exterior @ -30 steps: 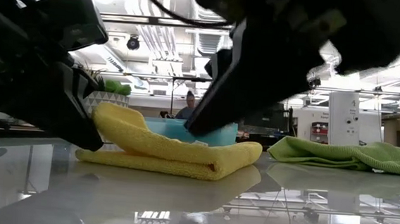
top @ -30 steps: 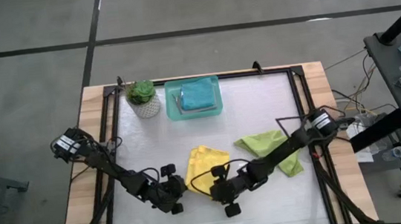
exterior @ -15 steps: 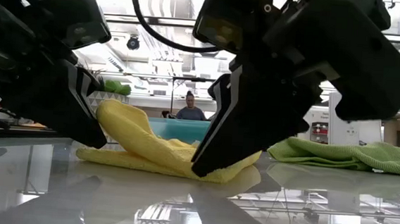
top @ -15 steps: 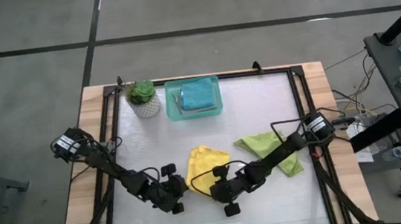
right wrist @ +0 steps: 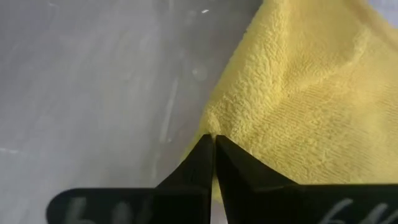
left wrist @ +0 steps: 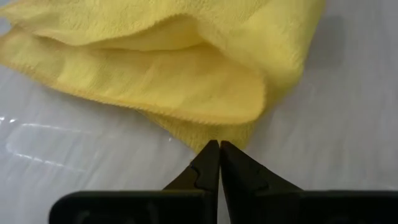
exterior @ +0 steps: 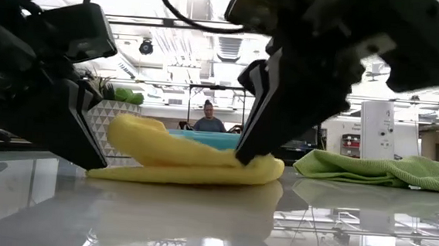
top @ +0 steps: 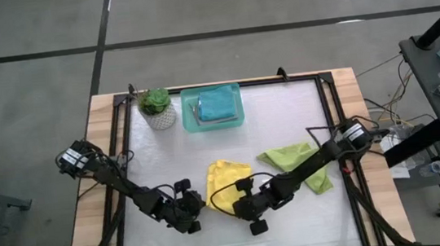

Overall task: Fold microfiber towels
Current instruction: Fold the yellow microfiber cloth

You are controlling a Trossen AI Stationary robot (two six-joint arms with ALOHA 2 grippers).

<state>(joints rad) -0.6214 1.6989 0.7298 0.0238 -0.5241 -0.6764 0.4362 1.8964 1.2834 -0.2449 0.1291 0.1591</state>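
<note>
— What are you seeing at the grippers?

— I'm looking at the left gripper through its wrist camera: its two fingers are pressing together with no gap, tips meeting right at the near corner of the yellow towel. I'm reading it as pinching that corner's hem, though the cloth between the tips is too thin to make out clearly. The towel is lying folded just ahead of the tips, its layers stacked with the upper one bulging open.

— And the other arm?

— The right gripper is closing to a point as well, its tips sitting on the yellow towel's edge where cloth meets the table. From overhead, I'm seeing both grippers low at the towel, the left gripper just to one side of it, the right gripper just to the other.

— What else is near them?

— Beyond the right gripper, the green towel is lying crumpled under that arm. Farther ahead of both, a blue towel is resting in the tray, with a potted plant beside it. In the low camera, a person is sitting far behind the table.
</note>
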